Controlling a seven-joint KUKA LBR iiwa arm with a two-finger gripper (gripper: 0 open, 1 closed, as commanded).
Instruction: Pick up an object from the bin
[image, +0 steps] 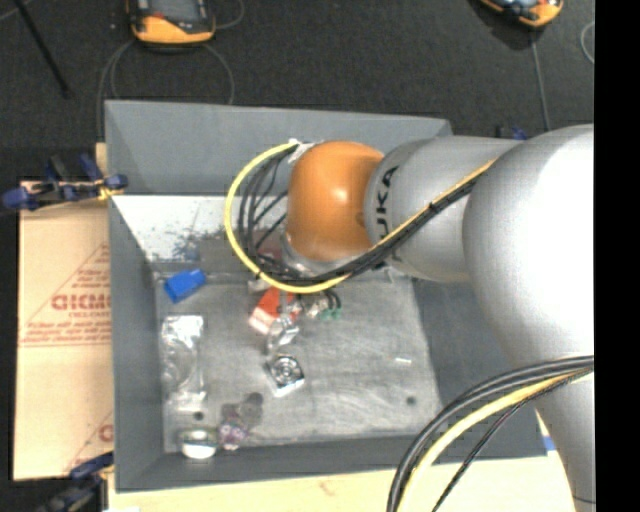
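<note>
End effector (293, 303) hangs under the orange wrist cover (335, 200), just beside a red-and-white block (264, 314); I cannot tell its opening; a shiny metal piece (285, 372) lies below that block in my view.

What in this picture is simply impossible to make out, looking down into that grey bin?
1. End effector: in the camera view it sits mostly under the orange wrist cover; open or shut cannot be told.
2. Orange-and-white thing beside it: partly covered, so its kind is unclear, and so is whether it is gripped.
3. Small green thing: too small, tucked under the cables.
4. Bin, right side: hidden by the silver arm.
</note>
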